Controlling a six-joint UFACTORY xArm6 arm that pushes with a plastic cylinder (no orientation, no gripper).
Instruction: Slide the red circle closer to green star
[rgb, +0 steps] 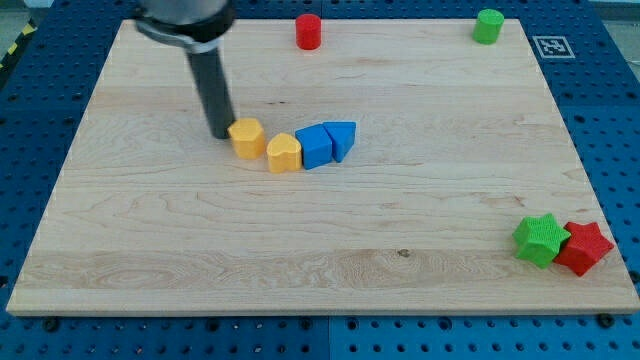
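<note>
The rod descends near-vertically from the upper left of the frame; it carries no grasping part. My tip (220, 134) touches the yellow block (246, 136). The red circle (308, 32), an upright cylinder, sits top centre. The green star (540, 239) sits lower right.

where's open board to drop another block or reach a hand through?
Open: the whole lower-left of the board, below the yellow-blue row; the middle-right, between green cylinder and green star.
Crowded: my tip touches the yellow hexagon, joined by yellow block, blue cube, blue wedge.
</note>
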